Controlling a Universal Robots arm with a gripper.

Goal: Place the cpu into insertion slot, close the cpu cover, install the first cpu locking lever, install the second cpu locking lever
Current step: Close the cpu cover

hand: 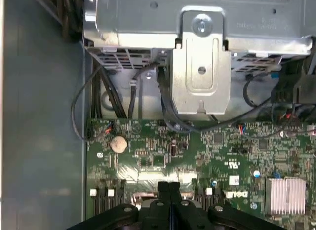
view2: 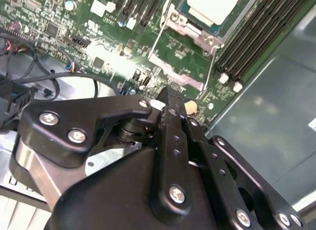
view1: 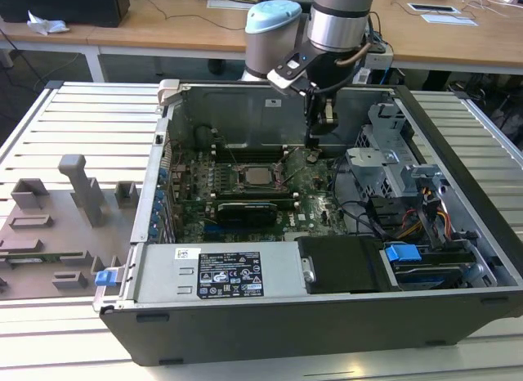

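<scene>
Toward the exterior view's left of your closed, empty gripper, the cpu lies flat: square, pale grey top.

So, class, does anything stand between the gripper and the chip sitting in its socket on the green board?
The socket's thin raised levers do. The gripper hangs shut over the board, to the exterior view's right of the chip. Between them the board is otherwise low and flat, up to the silvery cover frame around the chip.

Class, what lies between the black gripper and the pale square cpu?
In the second wrist view: green motherboard, the socket's thin raised levers, then the edge of the silvery cover frame.
</scene>
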